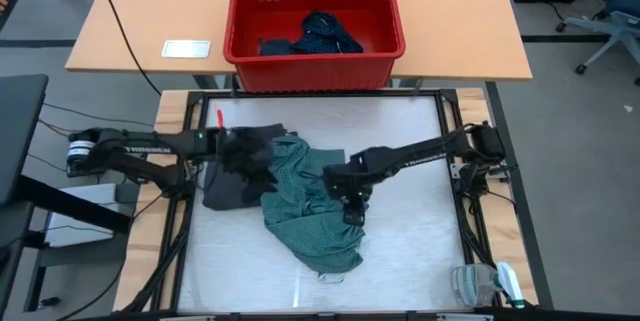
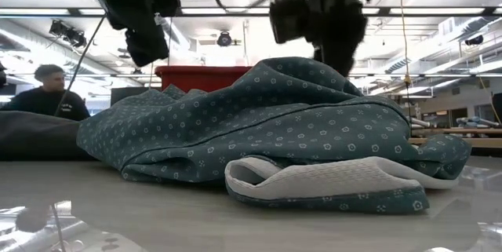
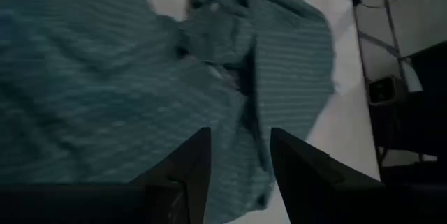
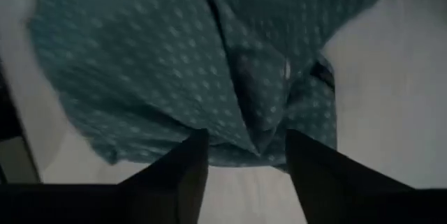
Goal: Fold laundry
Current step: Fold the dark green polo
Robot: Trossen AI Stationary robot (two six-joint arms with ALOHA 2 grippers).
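Observation:
A teal-green dotted shirt [image 1: 312,211] lies crumpled in a heap in the middle of the table, with its pale inner collar band [image 2: 314,180] turned out at the near side. Its left part lies over a charcoal grey piece [image 1: 228,186]. My left gripper [image 3: 239,137] hangs open above the place where these two pieces meet [image 1: 250,161]. My right gripper [image 4: 246,137] is open too and points steeply down over the heap's right side [image 1: 353,209]. Neither has cloth between its fingers. More dark laundry [image 1: 322,35] lies in the red basket [image 1: 250,21].
The red basket stands on a wooden table beyond the far edge, with a white card [image 1: 186,48] to its left. A red tag is fixed to my left arm. A clear plastic object [image 1: 482,285] sits at the near right corner. A person [image 2: 49,95] sits behind the table.

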